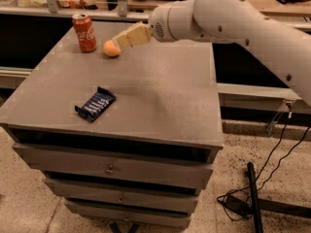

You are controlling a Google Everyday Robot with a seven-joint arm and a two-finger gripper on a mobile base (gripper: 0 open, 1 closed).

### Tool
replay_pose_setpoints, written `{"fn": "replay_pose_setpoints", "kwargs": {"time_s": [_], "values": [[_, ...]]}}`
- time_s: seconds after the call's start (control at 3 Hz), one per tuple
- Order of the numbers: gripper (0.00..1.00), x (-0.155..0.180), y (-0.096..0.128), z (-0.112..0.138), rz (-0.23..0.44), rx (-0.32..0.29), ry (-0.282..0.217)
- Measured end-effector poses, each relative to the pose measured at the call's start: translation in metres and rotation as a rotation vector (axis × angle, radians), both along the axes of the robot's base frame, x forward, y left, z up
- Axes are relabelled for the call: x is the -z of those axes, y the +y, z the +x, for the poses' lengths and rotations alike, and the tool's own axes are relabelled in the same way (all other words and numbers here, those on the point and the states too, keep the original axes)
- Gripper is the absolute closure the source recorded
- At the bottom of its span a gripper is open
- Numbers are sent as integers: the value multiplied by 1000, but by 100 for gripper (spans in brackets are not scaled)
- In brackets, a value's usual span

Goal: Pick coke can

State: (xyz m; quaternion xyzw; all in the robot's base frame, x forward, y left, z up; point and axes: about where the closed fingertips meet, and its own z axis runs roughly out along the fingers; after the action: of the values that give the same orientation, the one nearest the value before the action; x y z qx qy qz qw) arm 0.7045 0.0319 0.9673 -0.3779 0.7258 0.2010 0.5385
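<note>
The red coke can (85, 32) with white lettering stands upright at the far left corner of the grey cabinet top (160, 91). An orange fruit (111, 49) sits just right of it. My gripper (127, 37), with cream-coloured fingers, hovers above the table right next to the orange and points left toward the can, about a can's width short of it. The white arm (233, 18) reaches in from the upper right.
A dark blue snack wrapper (95, 104) lies on the front left of the cabinet top. Drawers run below the top. A shelf with clutter stands behind the cabinet. Black cables and a stand base (252, 198) lie on the floor at right.
</note>
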Motion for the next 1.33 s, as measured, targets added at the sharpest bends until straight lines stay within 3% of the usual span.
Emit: {"fn": "replay_pose_setpoints", "kwargs": {"time_s": [0.33,0.67,1.33], "values": [[0,9,72,27,39,-95,-52],[0,12,76,24,29,-96,-37],[0,34,109,65,74,-41,-45]]}}
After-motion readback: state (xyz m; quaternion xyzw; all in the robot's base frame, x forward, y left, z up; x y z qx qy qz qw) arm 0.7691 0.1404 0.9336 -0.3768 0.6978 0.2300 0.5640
